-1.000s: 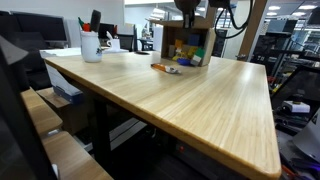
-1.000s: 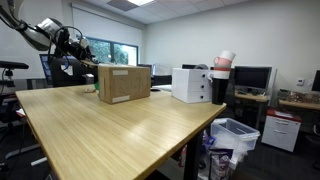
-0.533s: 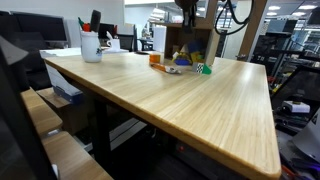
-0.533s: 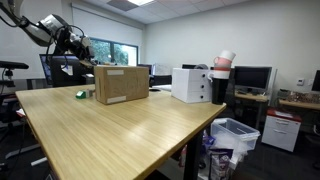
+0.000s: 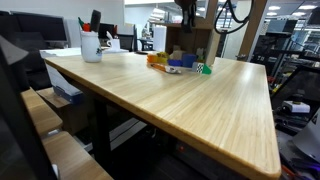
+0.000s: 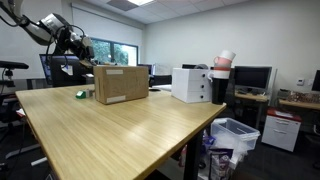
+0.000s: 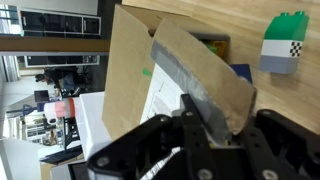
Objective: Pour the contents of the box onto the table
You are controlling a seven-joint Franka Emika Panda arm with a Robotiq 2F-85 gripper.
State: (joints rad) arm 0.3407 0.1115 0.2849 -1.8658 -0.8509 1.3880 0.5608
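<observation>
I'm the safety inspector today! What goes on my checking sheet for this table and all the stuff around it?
Surface: wooden table, light planks, level.
Job's things: cardboard box on the table; toy pieces lying on the table beside it; green block a little apart.
Clutter: white mug with pens near a table corner.
Grippers: gripper shut on a flap of the box.
Cables: black cable looping by the arm.
Surroundings: office room; white machine, monitor and bin beyond the table.
</observation>
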